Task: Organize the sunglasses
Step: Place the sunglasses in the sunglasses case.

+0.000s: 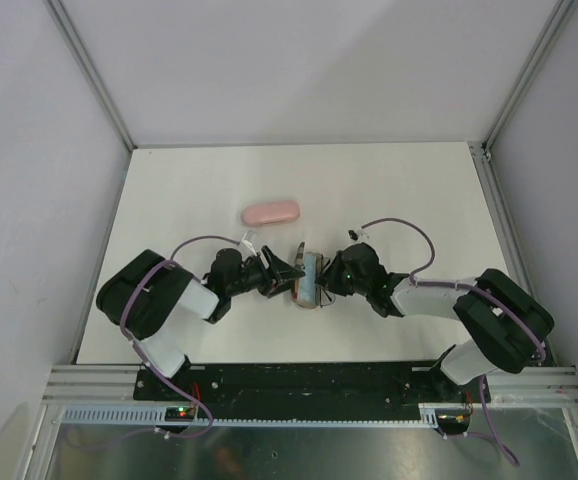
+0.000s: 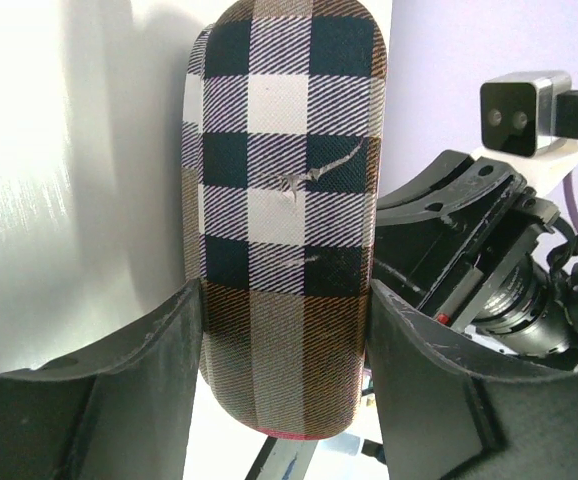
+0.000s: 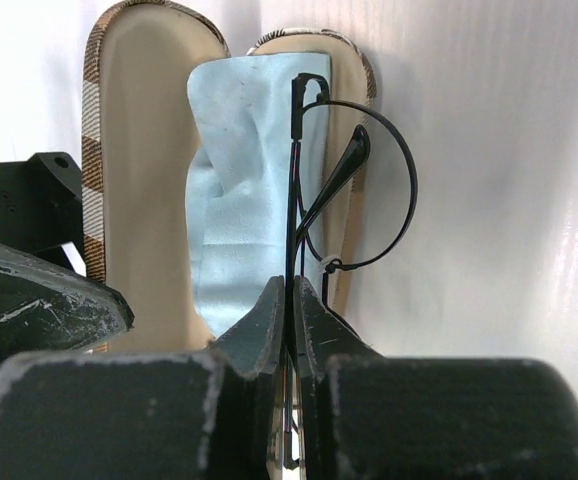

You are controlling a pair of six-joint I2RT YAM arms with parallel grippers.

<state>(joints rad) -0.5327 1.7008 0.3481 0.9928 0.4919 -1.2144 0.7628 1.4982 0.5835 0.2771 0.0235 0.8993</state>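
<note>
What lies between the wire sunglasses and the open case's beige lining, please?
The light blue cloth lies in the open case, behind the sunglasses pinched by the right gripper; the right wrist view shows it.

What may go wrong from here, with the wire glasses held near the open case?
1. The right gripper pinches the wire sunglasses by one thin part of the frame only; they might twist, slip or bend.
2. The light blue cloth lies bunched in the checkered case, so the glasses may catch on it.
3. The left gripper holds the case by its sides; if it slips, the case may shift.
</note>
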